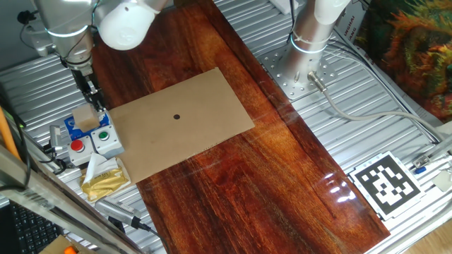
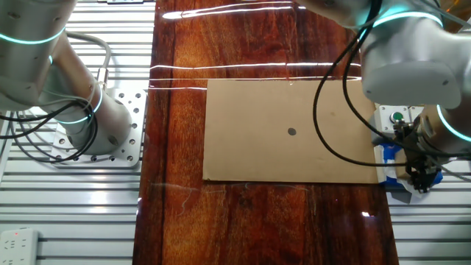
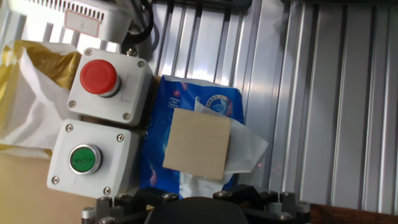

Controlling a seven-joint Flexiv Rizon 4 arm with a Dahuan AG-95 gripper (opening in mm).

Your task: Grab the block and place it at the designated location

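On your dark wooden worktop lies the cardboard sheet with its black dot, well apart from the block. Your gripper hangs over the sheet's far edge, right above the block, which rests on the blue pack of tissues just beside the white button box. The gripper is spread open and doesn't touch the block.
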